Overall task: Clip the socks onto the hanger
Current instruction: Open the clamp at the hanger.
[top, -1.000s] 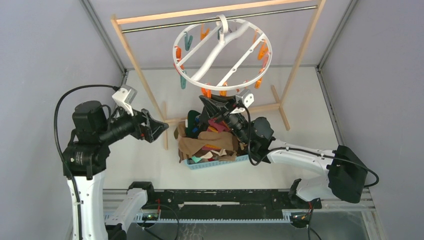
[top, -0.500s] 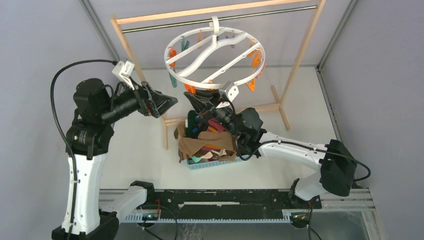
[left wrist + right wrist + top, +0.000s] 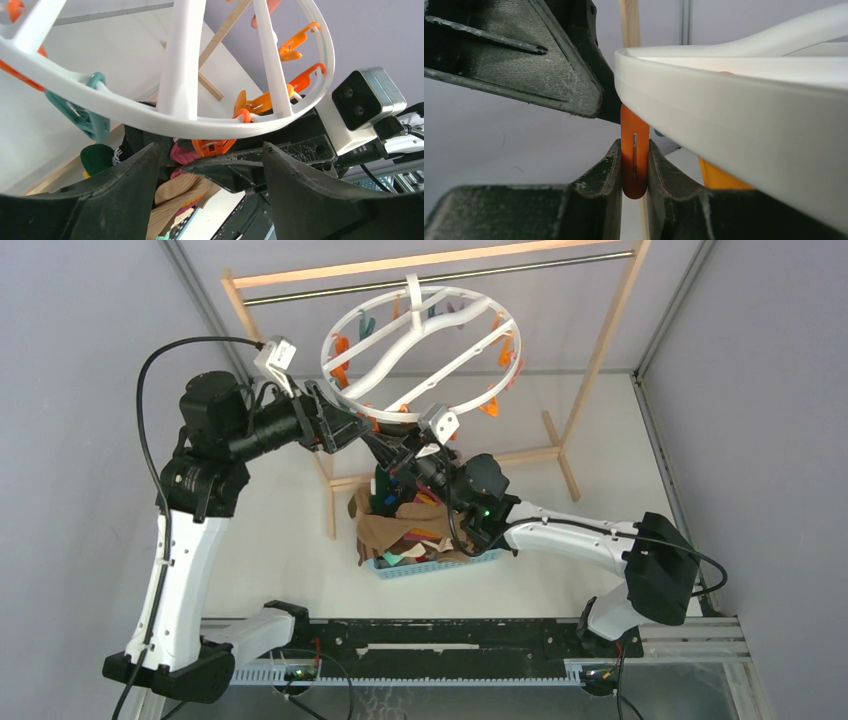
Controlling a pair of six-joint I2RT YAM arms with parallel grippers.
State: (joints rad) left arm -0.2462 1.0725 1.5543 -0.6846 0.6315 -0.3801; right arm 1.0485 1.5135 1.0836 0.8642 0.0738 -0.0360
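The white round hanger hangs from the rod, with orange and teal clothespins under its rim. My right gripper is raised to the near-left rim and is shut on an orange clothespin. The rim passes just above the gripper. My left gripper is open and empty, right beside the right gripper. In the left wrist view the same orange clothespin and the right gripper's black finger lie between its open jaws. The socks, brown, tan, maroon and teal, are piled in the basket below. Some also show in the left wrist view.
The light-blue basket sits on the white table in front of the wooden rack, whose metal rod carries the hanger. The rack's foot lies left of the basket. Grey walls enclose the sides.
My left arm has risen and swung right to the hanger's near-left rim. My right gripper has moved left, and the hanger has swung left with it.
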